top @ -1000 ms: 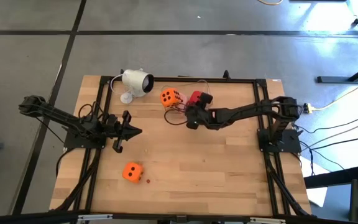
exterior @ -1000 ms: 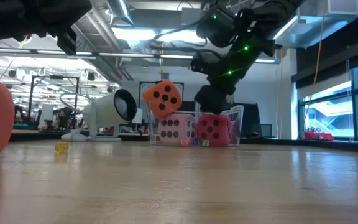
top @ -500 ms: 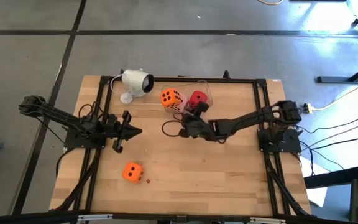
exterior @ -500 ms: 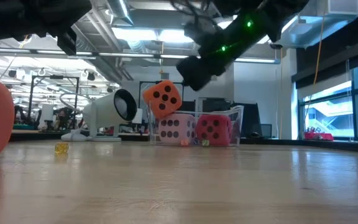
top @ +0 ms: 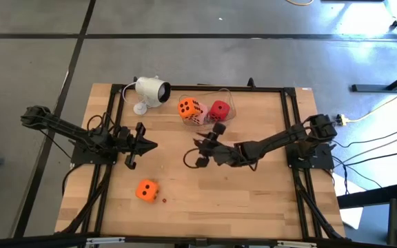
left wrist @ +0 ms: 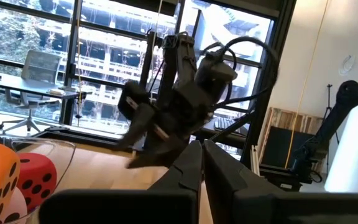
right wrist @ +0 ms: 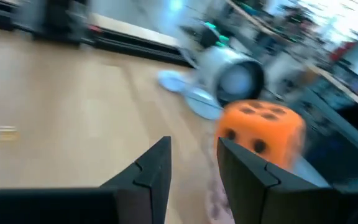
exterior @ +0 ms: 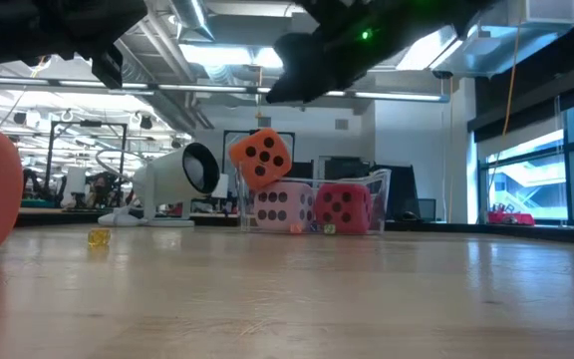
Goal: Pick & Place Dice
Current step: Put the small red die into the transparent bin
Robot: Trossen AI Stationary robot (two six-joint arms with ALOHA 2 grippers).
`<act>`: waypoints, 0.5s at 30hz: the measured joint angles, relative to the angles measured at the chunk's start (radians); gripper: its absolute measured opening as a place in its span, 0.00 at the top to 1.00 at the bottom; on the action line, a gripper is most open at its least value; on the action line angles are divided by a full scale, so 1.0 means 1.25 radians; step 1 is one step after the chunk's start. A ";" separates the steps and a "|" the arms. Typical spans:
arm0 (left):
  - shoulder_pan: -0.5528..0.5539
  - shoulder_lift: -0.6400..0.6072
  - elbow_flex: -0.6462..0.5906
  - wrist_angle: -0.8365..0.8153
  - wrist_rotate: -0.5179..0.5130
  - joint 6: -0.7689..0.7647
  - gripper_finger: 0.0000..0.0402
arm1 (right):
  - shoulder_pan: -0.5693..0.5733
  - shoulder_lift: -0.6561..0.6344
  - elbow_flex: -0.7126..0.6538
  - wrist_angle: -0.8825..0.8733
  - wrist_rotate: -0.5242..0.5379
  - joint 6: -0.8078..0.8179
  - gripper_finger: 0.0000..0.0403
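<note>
You have 3 dice already sitting in the clear container (top: 219, 96) at the far edge of the desk (top: 253, 200): an orange die (top: 188, 108) perched high, a red die (top: 219, 110) beside it, and a pale pink die (exterior: 279, 205) underneath, which only the low view shows well. A second orange die (top: 146, 190) lies alone on the near left part of the desk, well apart from the container, so judge this as the step of going for die 4 of 4. Your right tool (top: 202, 153) hangs over the middle of the desk between the container and that lone die, fingers parted with nothing between them, as its wrist view confirms. Your left tool (top: 143, 145) waits at the left side, clenched tight on nothing, its 2 fingers pressed together in its wrist view. Next, you will probably need to carry the right tool toward the near left, lower it over the lone die with the fingers straddling 2 opposite faces, and clench; the die looks soft, so expect it to squash a little. Be aware of what you cannot read: the right wrist view is smeared, the lone die is cut off at the low view's left edge, and the container's walls are faint from above. The white camera (top: 150, 90) stands just beside the container, and tiny coloured specks lie by the lone die.
</note>
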 joint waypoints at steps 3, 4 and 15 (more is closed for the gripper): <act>0.000 0.000 0.000 0.000 0.000 0.000 0.97 | 0.000 -0.011 0.001 -0.001 -0.119 -0.024 0.68; 0.000 0.000 0.000 0.000 0.000 0.000 0.97 | -0.002 -0.014 0.001 0.002 -0.165 -0.028 0.68; 0.000 0.000 0.000 0.000 0.000 0.000 0.98 | -0.021 -0.031 0.000 0.024 -0.394 -0.086 0.68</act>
